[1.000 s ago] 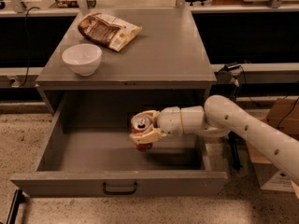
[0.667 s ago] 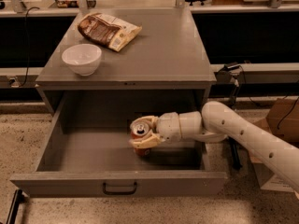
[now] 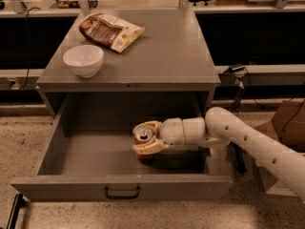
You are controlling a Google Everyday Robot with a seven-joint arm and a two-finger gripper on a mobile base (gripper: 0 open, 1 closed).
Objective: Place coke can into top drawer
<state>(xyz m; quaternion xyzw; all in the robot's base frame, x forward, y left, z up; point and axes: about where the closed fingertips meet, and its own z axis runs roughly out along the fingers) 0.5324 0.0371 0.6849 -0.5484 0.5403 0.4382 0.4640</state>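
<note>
Coke can (image 3: pixel 141 138) stands upright, long axis vertical, pinched between the fingers (image 3: pixel 149 149) of the gripper (image 3: pixel 143 140), which reaches in from 3 o'clock, low inside the open top drawer (image 3: pixel 86 157), right of centre.

Colour check: mostly grey, one red item.
Cream gripper (image 3: pixel 143 140), just toward 3 o'clock of centre in the grey top drawer (image 3: pixel 71 187), clasps the red, silver-topped coke can (image 3: pixel 141 137); dark handle (image 3: pixel 122 192); white bowl (image 3: pixel 83 60); brown-and-cream bag (image 3: pixel 110 31).
</note>
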